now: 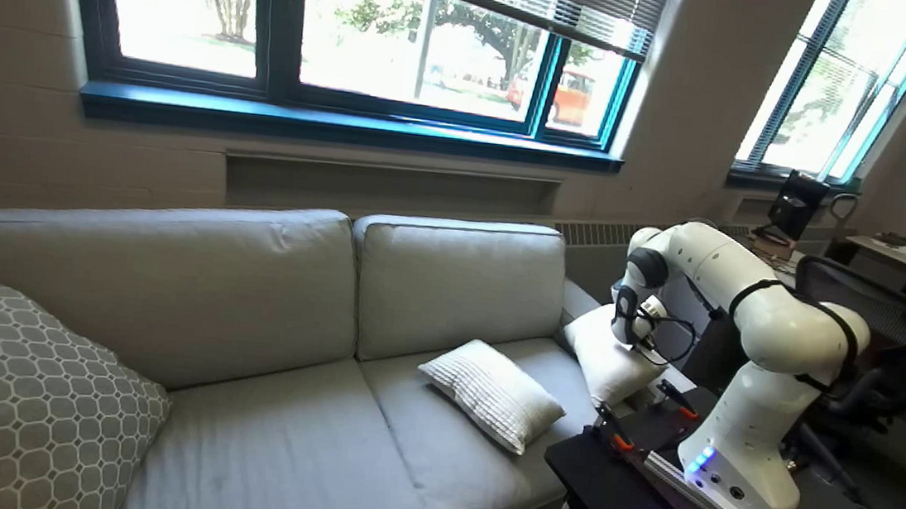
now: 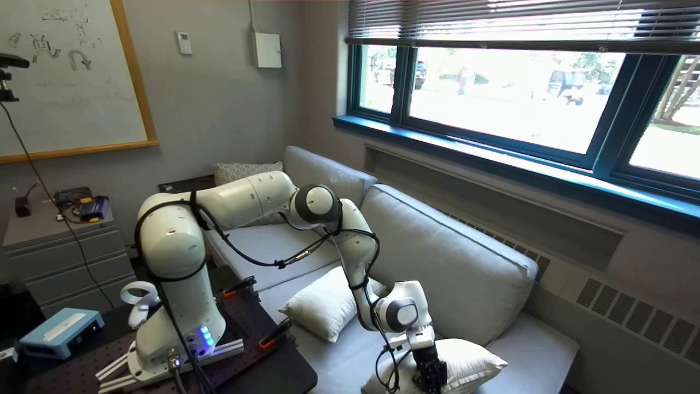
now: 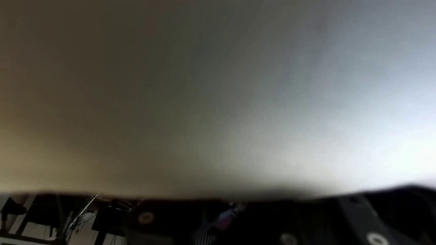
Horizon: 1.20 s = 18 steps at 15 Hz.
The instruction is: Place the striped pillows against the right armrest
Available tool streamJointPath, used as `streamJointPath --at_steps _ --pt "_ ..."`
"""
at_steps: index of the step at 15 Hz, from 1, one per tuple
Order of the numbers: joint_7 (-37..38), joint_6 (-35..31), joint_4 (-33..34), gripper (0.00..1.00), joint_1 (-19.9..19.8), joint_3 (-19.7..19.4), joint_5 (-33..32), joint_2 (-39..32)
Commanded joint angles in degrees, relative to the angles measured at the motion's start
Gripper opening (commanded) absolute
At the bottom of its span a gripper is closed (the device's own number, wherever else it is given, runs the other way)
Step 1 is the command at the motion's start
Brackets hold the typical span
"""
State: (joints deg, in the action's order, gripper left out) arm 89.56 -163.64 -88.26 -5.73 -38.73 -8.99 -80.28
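I'm judging that I'm placing one striped pillow, which is slanting just beside the right armrest, perhaps touching. The end effector is at it; gaping or gripping, I cannot tell. The next move is likely calling for snugging it, then fetching the other striped pillow, which is lying on the seat cushion.

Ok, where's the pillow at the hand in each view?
In an exterior view: white pillow, right of centre.
In an exterior view: white pillow, bottom edge, right of centre.
Wrist view: likely the blurred pale surface filling most of it.
Landmark in both exterior views: lattice pillow.
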Motion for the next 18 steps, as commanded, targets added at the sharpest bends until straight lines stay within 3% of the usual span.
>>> streamJointPath --at_steps 1,9,16,18 --pt "-3.78 3.74 0.3 0.41 0.45 -2.04 2.69 -1.21" --pt "-2.68 10.68 -0.38 0.99 7.46 -6.43 1.58 -1.49" --pt "1.36 12.86 -2.53 1.0 17.03 -12.15 0.41 -1.12" --pt "-2.38 7.38 -4.76 1.0 17.89 -8.86 0.83 3.26"
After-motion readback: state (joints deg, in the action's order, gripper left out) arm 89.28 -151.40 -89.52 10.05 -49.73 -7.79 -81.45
